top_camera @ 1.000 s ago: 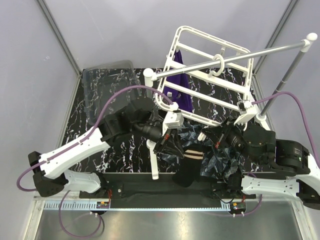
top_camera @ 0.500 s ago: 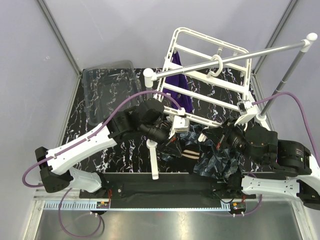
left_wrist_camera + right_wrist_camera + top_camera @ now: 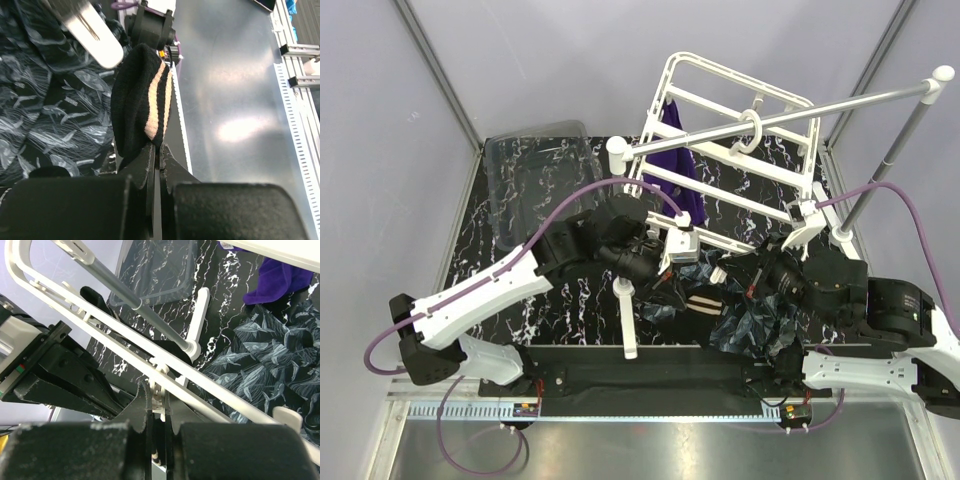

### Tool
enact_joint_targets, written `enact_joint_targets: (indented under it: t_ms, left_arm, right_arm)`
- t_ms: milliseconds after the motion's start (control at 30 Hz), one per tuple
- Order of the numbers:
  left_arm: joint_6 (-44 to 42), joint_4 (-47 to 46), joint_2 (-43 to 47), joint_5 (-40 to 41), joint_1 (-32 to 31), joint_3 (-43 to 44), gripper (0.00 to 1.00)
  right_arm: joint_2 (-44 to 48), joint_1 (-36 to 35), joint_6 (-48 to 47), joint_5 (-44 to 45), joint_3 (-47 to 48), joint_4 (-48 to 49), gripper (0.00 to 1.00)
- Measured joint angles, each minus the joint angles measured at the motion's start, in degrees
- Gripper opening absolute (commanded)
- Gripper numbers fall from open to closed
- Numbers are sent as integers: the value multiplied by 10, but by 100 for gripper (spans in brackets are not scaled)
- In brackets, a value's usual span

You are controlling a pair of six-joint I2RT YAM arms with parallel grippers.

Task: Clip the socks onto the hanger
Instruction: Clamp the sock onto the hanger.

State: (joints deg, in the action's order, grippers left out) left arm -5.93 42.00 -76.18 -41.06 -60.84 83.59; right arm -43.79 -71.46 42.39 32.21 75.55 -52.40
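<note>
Black cream-striped sock point(image 3: 142, 110) pinched in left jaws; right jaws seemingly nip a hanger point(image 3: 740, 77) clip point(image 3: 157, 372).

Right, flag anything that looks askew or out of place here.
The hanger hangs skewed on the grey rod, not level: the right gripper, shut on one of its clips, seems to pull the near edge. Patterned cloth lies bunched on the table below.

table point(image 3: 582, 305): black marble | on it: clear bin point(image 3: 535, 180) (far left), patterned cloth point(image 3: 760, 322)
</note>
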Motion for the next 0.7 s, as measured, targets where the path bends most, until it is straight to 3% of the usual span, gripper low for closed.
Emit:
enact_joint_targets:
  t_ms: [700]
  left_arm:
    - [17, -2, -16, 104, -3, 45, 0]
  right_arm:
    - [-3, 0, 0, -4, -3, 16, 0]
